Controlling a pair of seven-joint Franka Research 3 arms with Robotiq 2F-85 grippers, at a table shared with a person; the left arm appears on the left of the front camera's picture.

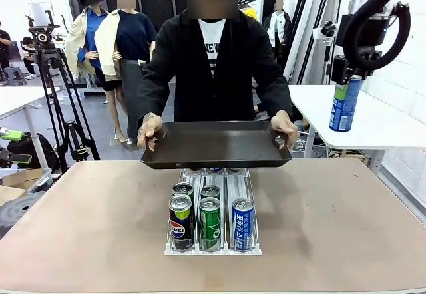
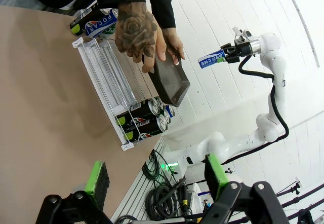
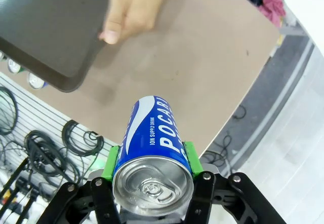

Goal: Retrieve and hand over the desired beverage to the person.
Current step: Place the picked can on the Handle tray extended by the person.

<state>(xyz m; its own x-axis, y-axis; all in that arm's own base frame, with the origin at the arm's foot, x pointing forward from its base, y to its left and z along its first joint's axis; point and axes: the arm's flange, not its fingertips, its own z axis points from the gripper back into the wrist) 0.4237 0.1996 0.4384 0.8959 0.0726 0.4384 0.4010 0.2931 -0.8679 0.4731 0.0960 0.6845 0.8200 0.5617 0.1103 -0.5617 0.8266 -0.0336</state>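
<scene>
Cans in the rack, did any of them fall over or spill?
No, nothing stands out. The cans stand upright in the rack, no spills. One blue can hangs upright in the right arm's fingers, and the person holds the tray level.

The blue can (image 3: pixel 152 133) clamped between the right gripper's (image 3: pixel 151 158) pads reads "POCARI" in big white letters, with "ION SUPPLY DRINK" in small white print beside it. Far ahead of the left gripper (image 2: pixel 156 176), at the rack's (image 2: pixel 98 69) far end, a second can (image 2: pixel 98 25) also shows "POCARI". In the front view, well below the right gripper, the Pepsi can (image 1: pixel 180 222) bears its round logo. The T-shirt (image 1: pixel 212 34) lettering is partly covered and cannot be read.
</scene>
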